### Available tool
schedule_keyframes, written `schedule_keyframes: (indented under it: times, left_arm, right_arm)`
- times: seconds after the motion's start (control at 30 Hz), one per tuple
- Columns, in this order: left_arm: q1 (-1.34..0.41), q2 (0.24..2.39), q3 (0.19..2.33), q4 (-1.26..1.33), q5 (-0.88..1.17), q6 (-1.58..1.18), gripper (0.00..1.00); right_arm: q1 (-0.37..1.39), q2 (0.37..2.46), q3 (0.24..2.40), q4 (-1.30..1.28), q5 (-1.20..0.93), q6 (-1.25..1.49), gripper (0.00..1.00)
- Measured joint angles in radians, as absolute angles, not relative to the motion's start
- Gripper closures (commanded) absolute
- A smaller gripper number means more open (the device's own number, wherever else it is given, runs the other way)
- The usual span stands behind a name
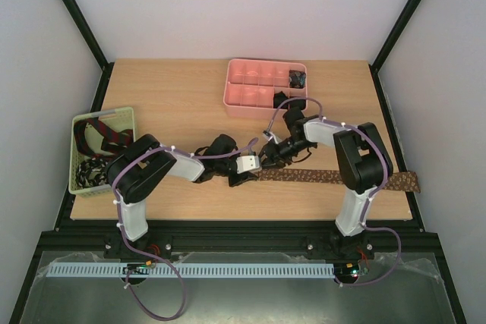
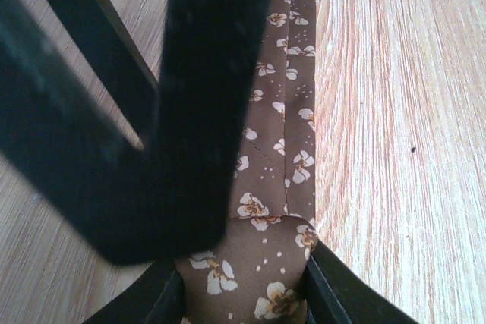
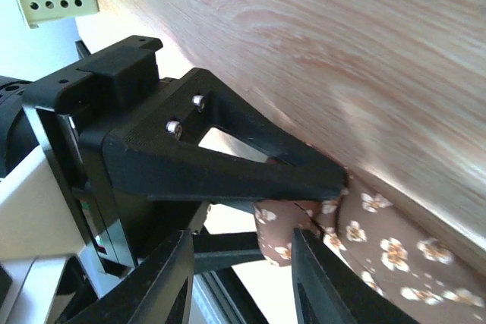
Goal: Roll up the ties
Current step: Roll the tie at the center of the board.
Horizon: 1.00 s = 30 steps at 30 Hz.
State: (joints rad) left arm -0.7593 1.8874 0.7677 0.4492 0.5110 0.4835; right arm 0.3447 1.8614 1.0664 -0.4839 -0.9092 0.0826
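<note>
Two grippers crowd one small fold: the left gripper [image 2: 243, 294] pinches the brown tie [image 1: 334, 177] by its turned-over end at the centre of the worktop [image 1: 175, 96], while the right gripper [image 3: 243, 278] stands parted around it, gripping nothing. The fold may spring flat, or the fingers may clash. The tail runs to 3 o'clock; the pink tray [image 1: 239, 100] at 12 and the green basket [image 1: 80, 123] at 9 are well apart from it.

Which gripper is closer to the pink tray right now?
Right. The right gripper sits at the end of the brown floral tie, on the near side of the pink compartmented tray. The left gripper meets it from the near-left, slightly farther away.
</note>
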Motion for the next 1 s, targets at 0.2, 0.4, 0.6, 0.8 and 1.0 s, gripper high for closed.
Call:
schedule_keyframes:
  times: [0.2, 0.4, 0.6, 0.8, 1.0]
  left_arm:
    - [-0.759, 1.887, 0.768, 0.446, 0.502, 0.487, 0.67]
    - [-0.760, 1.887, 0.768, 0.446, 0.499, 0.484, 0.67]
    - [-0.761, 1.887, 0.769, 0.445, 0.496, 0.482, 0.66]
    - [-0.758, 1.887, 0.767, 0.446, 0.496, 0.469, 0.43]
    - [-0.731, 1.877, 0.719, 0.501, 0.535, 0.457, 0.32]
  right_arm:
    - [0.385, 1.904, 1.066, -0.450, -0.912, 0.113, 0.68]
    - [0.386, 1.916, 1.063, -0.450, -0.874, 0.098, 0.65]
    - [0.401, 1.916, 1.045, -0.443, -0.828, 0.088, 0.98]
    - [0.397, 1.916, 1.052, -0.456, -0.808, 0.059, 0.99]
    - [0.354, 1.958, 1.051, -0.501, -0.862, 0.001, 0.99]
